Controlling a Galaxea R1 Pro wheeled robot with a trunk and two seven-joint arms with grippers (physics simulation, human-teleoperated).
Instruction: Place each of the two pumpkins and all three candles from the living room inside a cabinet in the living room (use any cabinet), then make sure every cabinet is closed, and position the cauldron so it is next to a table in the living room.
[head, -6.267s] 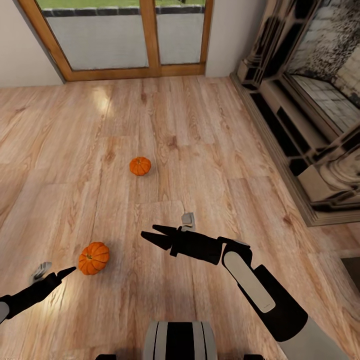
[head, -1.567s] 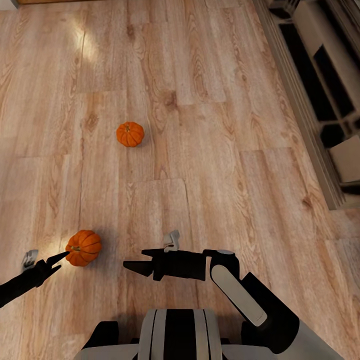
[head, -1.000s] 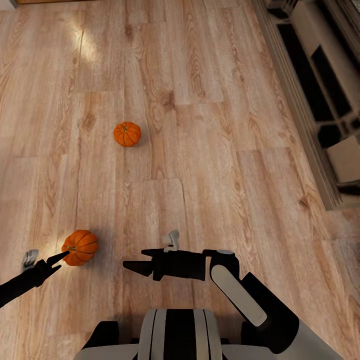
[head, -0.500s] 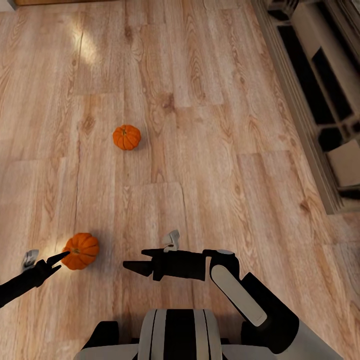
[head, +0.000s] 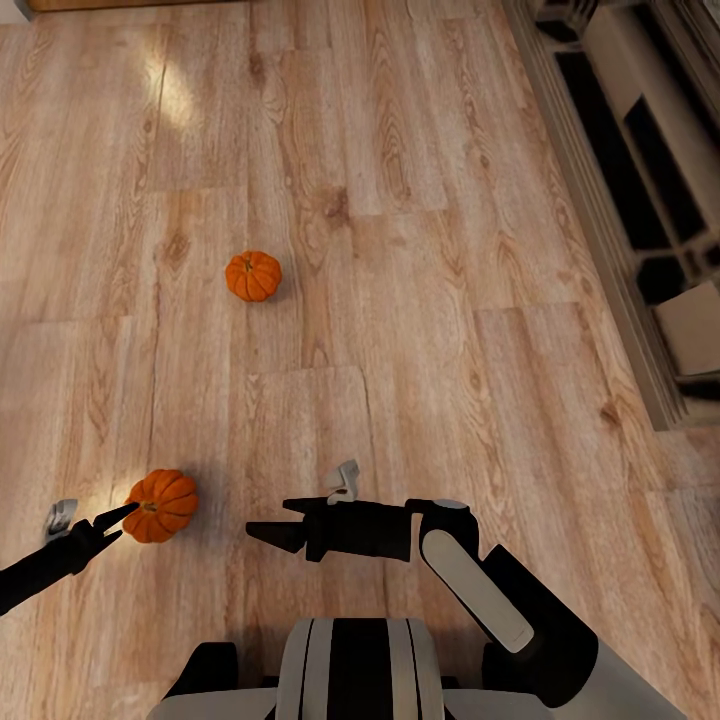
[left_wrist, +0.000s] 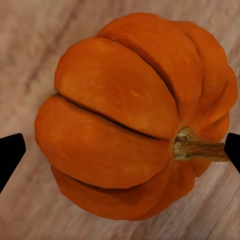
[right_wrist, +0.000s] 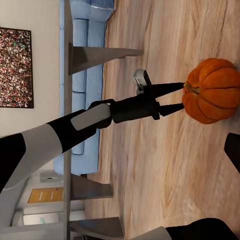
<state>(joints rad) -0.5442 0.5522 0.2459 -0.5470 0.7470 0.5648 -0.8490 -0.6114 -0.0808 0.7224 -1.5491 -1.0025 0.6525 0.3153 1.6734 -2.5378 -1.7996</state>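
Note:
Two orange pumpkins lie on the wood floor. The near pumpkin (head: 161, 505) is at the lower left, and the far pumpkin (head: 253, 276) sits farther out toward the middle. My left gripper (head: 121, 521) is open, with its tips at the stem side of the near pumpkin. The left wrist view is close on this pumpkin (left_wrist: 125, 115), with a black fingertip at either edge of the picture. The right wrist view shows the left gripper (right_wrist: 175, 97) with both fingers reaching the pumpkin (right_wrist: 212, 90). My right gripper (head: 268, 518) hovers open and empty above the floor, beside the near pumpkin.
A pale unit with dark openings (head: 650, 200) runs along the right wall. In the right wrist view a grey table with slab legs (right_wrist: 97, 52) and a blue sofa (right_wrist: 87, 45) stand behind my left arm. Open wood floor lies all around the pumpkins.
Since the oldest frame the camera has tilted down and closed in on the floor. My left gripper's tips now sit at the near pumpkin. Over the last second almost nothing has moved.

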